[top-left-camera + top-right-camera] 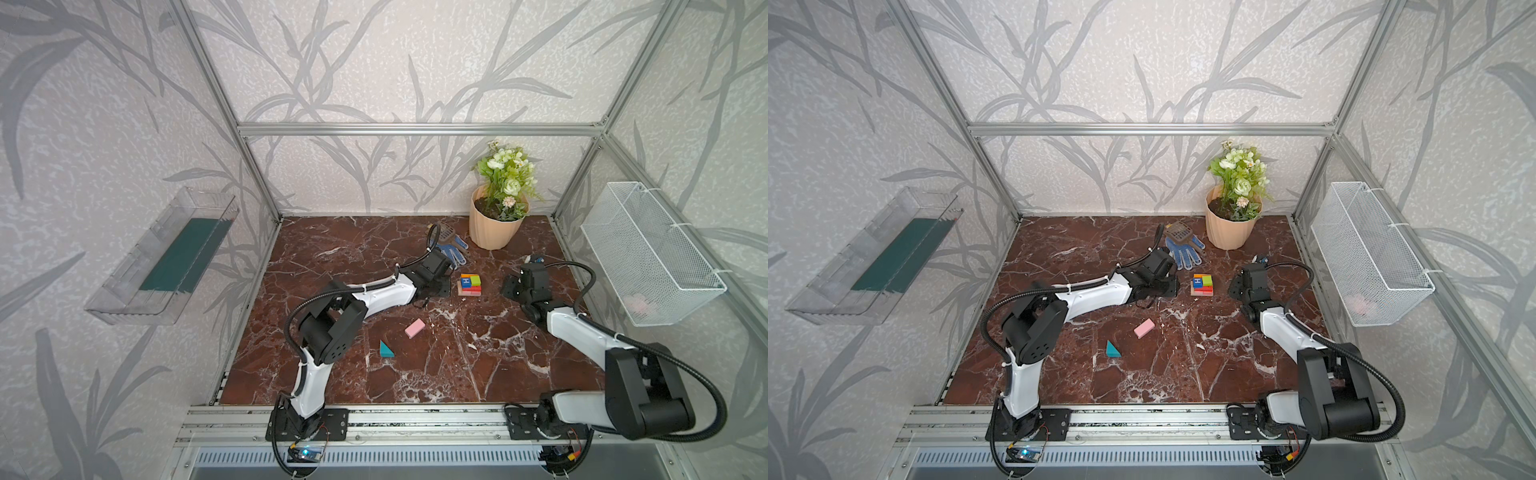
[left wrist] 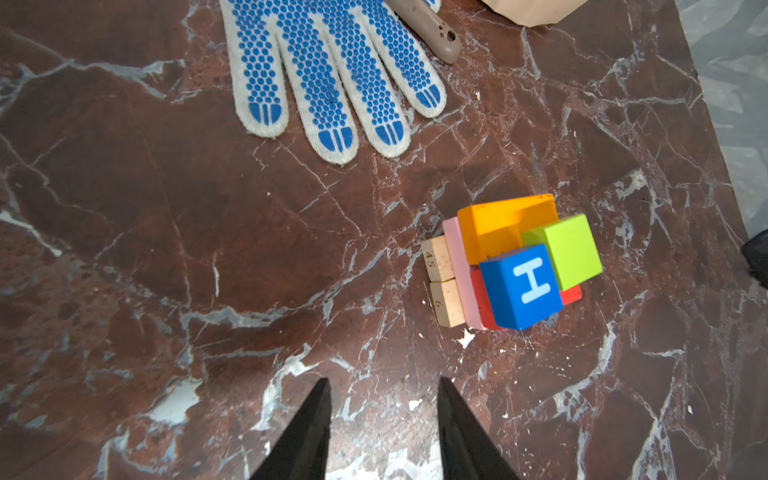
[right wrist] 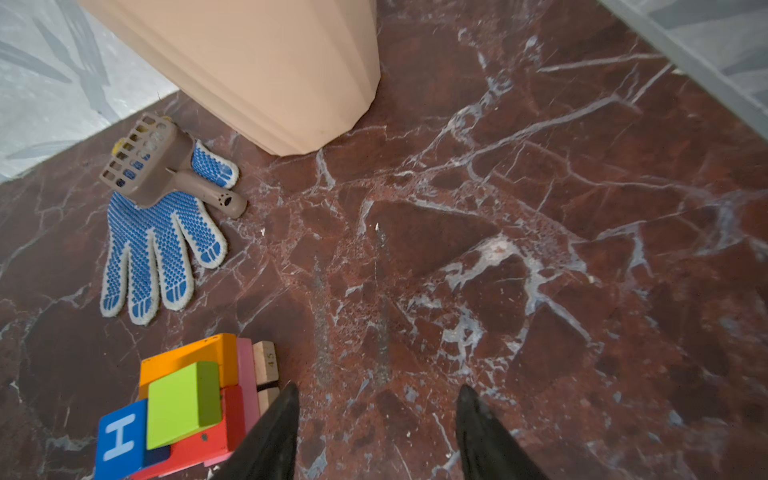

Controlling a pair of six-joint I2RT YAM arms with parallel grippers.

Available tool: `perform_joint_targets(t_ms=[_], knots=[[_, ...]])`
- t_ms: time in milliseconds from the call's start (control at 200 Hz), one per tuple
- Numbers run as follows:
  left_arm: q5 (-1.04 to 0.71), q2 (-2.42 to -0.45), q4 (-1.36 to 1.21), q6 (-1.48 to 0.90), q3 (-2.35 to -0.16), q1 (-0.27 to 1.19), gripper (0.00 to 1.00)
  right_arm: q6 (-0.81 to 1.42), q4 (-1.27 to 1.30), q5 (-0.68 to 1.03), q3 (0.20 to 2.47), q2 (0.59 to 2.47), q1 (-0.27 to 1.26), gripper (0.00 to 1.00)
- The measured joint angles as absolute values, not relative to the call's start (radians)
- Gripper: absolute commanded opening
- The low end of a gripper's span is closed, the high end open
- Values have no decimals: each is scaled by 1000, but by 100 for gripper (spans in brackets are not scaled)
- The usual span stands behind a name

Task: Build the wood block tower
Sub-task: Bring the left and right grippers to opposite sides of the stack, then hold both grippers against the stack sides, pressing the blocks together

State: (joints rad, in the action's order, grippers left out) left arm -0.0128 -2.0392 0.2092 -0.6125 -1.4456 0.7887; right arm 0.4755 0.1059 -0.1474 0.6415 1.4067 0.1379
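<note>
The tower (image 1: 469, 284) (image 1: 1202, 285) stands mid-table between my two grippers. From the left wrist I see its layers: two tan bars (image 2: 441, 266) at the base, a pink block (image 2: 455, 266), an orange block (image 2: 494, 232) beside a red one, then a lime cube (image 2: 573, 249) and a blue "H" cube (image 2: 521, 286) on top. A loose pink block (image 1: 414, 328) and a teal wedge (image 1: 385, 349) lie nearer the front. My left gripper (image 2: 383, 381) (image 1: 442, 286) is open and empty, just left of the tower. My right gripper (image 3: 379, 387) (image 1: 510, 286) is open and empty on its right.
A peach flowerpot (image 1: 494, 228) with flowers stands at the back right. A blue-dotted glove (image 2: 324, 75) (image 3: 153, 249) and a brown scoop (image 3: 145, 166) lie behind the tower. A wire basket (image 1: 648, 253) hangs on the right wall, a clear bin (image 1: 166, 257) on the left.
</note>
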Motion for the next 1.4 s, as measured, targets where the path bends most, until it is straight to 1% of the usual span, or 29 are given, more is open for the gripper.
perform_joint_targets(t_ms=[65, 260, 560, 980, 1400], knots=[[-13, -2062, 225, -612, -1470, 789, 39, 464, 91, -109, 675, 1457, 138, 54], [-13, -2119, 281, -602, -1551, 791, 38, 440, 83, -25, 766, 1549, 138, 52], [-19, -2162, 313, -601, -1645, 791, 37, 426, 38, 23, 843, 1628, 138, 50], [-36, -2233, 337, -602, -1720, 791, 37, 414, 9, 63, 872, 1662, 138, 48], [-54, -2244, 347, -602, -1773, 791, 37, 399, 9, 97, 874, 1668, 138, 47]])
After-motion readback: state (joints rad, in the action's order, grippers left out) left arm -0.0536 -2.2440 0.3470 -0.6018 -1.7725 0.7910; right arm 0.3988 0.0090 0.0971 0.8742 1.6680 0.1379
